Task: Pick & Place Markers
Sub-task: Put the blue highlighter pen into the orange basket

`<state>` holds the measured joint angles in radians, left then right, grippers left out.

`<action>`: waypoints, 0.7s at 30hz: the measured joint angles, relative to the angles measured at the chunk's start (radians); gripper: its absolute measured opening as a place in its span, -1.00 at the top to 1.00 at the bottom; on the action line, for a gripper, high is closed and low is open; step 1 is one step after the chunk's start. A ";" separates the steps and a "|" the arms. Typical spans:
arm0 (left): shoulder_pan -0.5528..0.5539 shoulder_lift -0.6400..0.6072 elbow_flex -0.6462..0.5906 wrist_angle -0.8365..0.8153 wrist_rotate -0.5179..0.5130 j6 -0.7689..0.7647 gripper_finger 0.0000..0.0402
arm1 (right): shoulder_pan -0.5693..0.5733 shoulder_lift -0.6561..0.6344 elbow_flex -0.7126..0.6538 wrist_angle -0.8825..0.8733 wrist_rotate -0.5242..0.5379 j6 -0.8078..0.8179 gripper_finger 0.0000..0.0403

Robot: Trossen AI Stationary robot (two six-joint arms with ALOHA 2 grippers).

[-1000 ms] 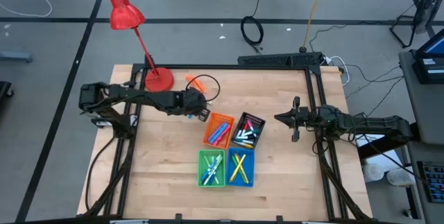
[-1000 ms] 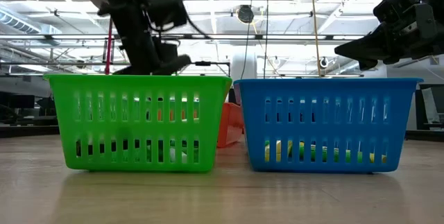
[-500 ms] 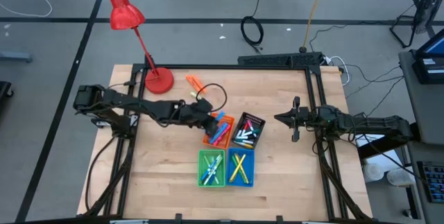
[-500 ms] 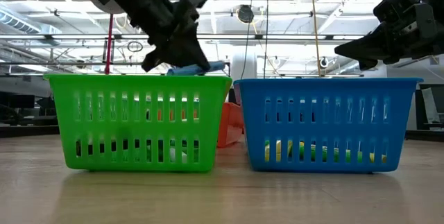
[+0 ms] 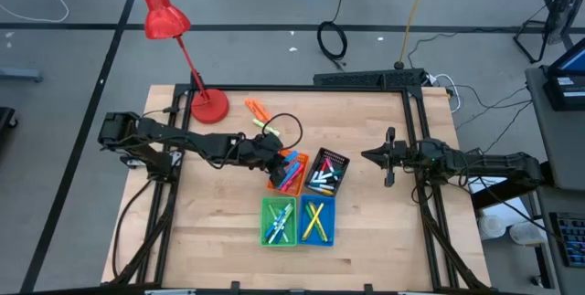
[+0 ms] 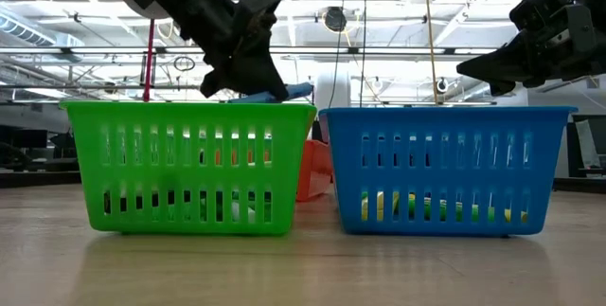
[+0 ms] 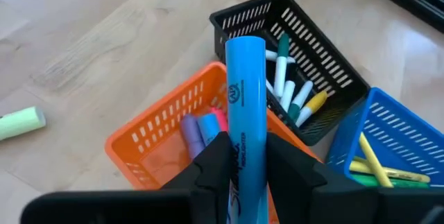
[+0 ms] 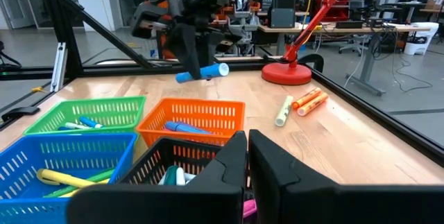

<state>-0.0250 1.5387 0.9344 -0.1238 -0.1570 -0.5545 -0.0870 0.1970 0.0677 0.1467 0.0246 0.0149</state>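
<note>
My left gripper (image 5: 279, 156) hangs over the orange bin (image 5: 289, 173), shut on a blue marker (image 7: 246, 78); the right wrist view shows that blue marker (image 8: 202, 71) lying about level above the bin. More markers lie in the orange, black (image 5: 327, 171), green (image 5: 278, 221) and blue (image 5: 316, 220) bins. Two orange markers (image 5: 259, 109) and a pale green marker (image 5: 266, 126) lie on the table beyond the bins. My right gripper (image 5: 388, 156) waits shut at the table's right side. My left gripper pinches the blue marker's barrel (image 7: 246, 123) between its two fingers. The fingers slant down from the table's left side. The marker's far part sticks out past the fingertips. It is lifted clear, about level, above the orange bin.
A red desk lamp (image 5: 208, 103) stands at the table's far left, with a black cable loop (image 5: 283, 123) near the loose markers. The four bins sit close together in the middle. Bare wood lies to the left of and in front of the bins.
My left gripper has swung from beside the loose markers toward the table's right and near edges, rising a little and turning its wrist. It now holds the blue marker over the orange bin. It has hardly moved in the last half second.
</note>
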 joint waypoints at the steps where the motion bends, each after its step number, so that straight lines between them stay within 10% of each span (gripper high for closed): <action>1: 0.002 0.000 0.000 0.000 0.000 0.000 0.59 | 0.000 0.000 0.000 0.000 0.000 0.000 0.96; 21: 0.005 0.000 0.000 -0.005 0.000 -0.003 0.28 | 0.000 0.000 0.000 0.000 0.000 0.000 0.96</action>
<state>-0.0200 1.5383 0.9344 -0.1289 -0.1566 -0.5576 -0.0870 0.1970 0.0677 0.1465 0.0246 0.0149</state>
